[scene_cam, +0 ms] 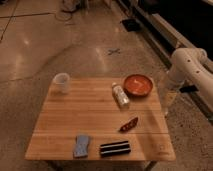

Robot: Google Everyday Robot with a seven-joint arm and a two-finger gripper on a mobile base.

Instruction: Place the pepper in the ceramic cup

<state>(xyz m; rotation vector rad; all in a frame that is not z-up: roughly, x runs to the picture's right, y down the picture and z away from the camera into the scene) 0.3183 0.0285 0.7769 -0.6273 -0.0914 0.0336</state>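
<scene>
A small white ceramic cup (pixel 61 82) stood at the far left corner of the wooden bench (pixel 75 115). The slim dark red pepper (pixel 129 124) lay right of centre, well apart from it. The gripper (pixel 168 101) hung beside the bench's right edge; I could not tell its state.

Arm (pixel 192 65) cut off at right edge, gripper (pixel 167 102) hard to discern, seemingly beside table (pixel 90 116) rim

The gripper (pixel 168 102) hangs beside the right edge of the table (pixel 90 115), on a smooth white arm (pixel 190 62), perhaps plastic-shelled. The table is pale matt wood in planks. Just left of the gripper, the bowl (pixel 138 85) shines glossy orange-red; far left of it, the ceramic cup (pixel 61 82) is smooth white. The pepper (pixel 129 124), nearer the gripper, has smooth dark red skin. The floor (pixel 60 40) is polished and speckled.
</scene>
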